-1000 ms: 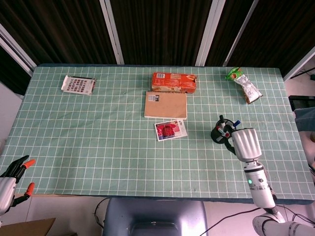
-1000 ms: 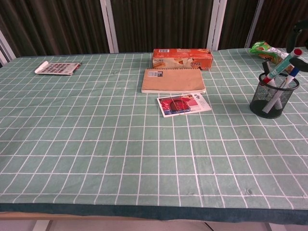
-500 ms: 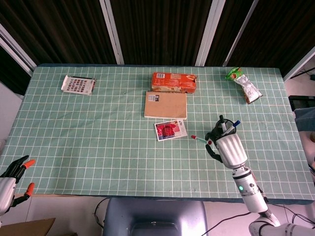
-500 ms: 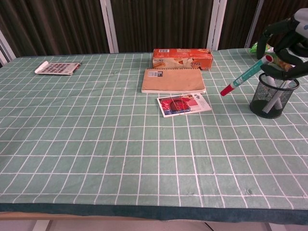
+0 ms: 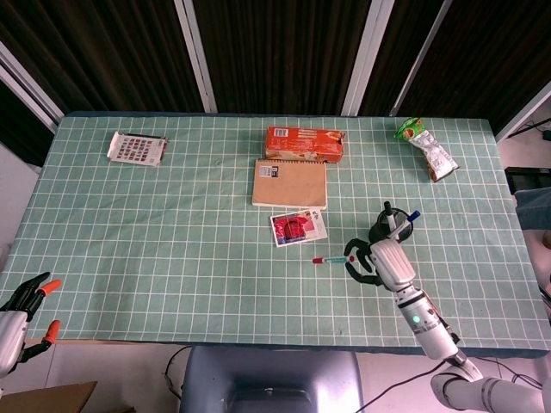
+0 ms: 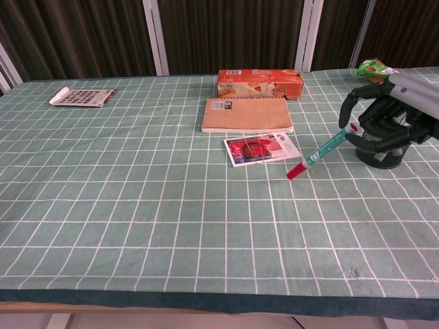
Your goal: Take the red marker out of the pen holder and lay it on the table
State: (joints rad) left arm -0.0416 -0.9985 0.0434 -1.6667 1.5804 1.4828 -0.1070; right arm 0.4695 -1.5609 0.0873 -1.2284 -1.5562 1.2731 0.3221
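Note:
My right hand holds the red marker, a teal barrel with a red cap. The marker slants down to the left, its cap low over the table just in front of the red-and-white card's right end. The black mesh pen holder stands right behind the hand, mostly hidden by it in the chest view, with other pens still in it. My left hand hangs off the table's near left corner, fingers apart, holding nothing.
A red-and-white card lies behind the marker tip. Behind it are a brown notebook and an orange box. A snack packet lies at the far right, a patterned pack at the far left.
My right hand lifted the red marker out of the pen holder, then moved down and to the left with it, so the cap now points at the table.

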